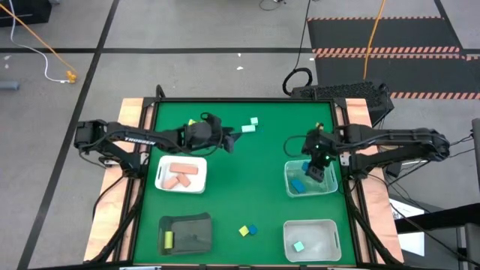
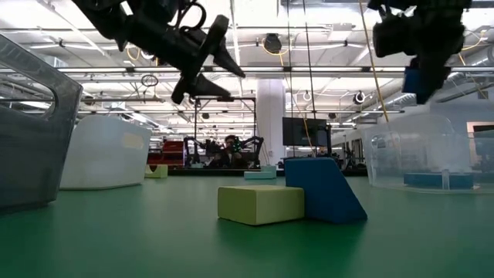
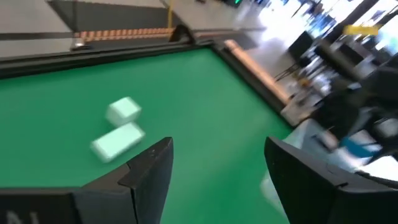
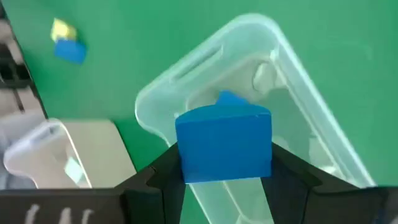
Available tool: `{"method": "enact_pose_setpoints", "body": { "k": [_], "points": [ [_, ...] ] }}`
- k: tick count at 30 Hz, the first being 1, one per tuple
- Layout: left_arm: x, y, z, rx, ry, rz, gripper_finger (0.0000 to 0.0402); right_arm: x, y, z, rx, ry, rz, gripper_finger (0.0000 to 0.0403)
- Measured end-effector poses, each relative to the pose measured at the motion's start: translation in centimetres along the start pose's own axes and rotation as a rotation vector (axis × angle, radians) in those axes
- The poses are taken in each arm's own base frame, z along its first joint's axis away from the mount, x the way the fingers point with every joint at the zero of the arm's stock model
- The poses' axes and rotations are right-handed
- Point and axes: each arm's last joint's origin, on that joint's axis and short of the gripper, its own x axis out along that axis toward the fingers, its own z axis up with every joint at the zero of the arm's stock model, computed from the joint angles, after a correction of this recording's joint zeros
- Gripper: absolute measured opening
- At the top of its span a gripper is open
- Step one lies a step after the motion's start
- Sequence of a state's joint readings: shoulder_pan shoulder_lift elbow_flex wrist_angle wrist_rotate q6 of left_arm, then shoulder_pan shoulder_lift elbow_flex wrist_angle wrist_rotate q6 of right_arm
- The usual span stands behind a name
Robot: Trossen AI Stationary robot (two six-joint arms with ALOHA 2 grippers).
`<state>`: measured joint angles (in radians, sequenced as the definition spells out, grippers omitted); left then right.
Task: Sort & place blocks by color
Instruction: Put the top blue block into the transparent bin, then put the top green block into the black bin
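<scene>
My right gripper hangs over the upper clear bin at the table's right, shut on a blue block. Another blue block lies in that bin. My left gripper stands open above the cloth at the far left. Two mint blocks lie ahead of it toward the far edge, untouched. Pink blocks lie in the white tray. A yellow block lies in the dark tray. One yellow block and one blue block rest side by side on the cloth. My right gripper pinches the blue block by two opposite sides between its two fingers. The fingers slant steeply down from above. The block is lifted clear, above the open bin, with its broad face toward the wrist camera.
A second clear bin at the near right holds a mint block. Raised wooden edges run along the table's left and right sides. Bare green cloth lies in the middle between the trays and the bins.
</scene>
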<state>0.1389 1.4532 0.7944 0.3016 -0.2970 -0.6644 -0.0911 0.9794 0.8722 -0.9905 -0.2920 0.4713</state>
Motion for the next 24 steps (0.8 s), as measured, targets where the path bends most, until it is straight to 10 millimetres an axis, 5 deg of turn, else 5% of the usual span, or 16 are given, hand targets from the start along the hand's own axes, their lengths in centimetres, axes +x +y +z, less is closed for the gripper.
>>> {"method": "enact_pose_setpoints", "body": {
  "k": [15, 24],
  "points": [
    [-0.2, 4.9, -0.1, 0.185, 0.300, 0.179, 0.0259, 1.2, 0.8, 0.2, 0.041, 0.047, -0.007, 0.0262],
    [-2.1, 8.8, 1.9, 0.399, 0.432, 0.315, 0.0259, 1.1, 1.6, 2.1, 0.120, -0.148, 0.063, 0.0280]
  ]
}}
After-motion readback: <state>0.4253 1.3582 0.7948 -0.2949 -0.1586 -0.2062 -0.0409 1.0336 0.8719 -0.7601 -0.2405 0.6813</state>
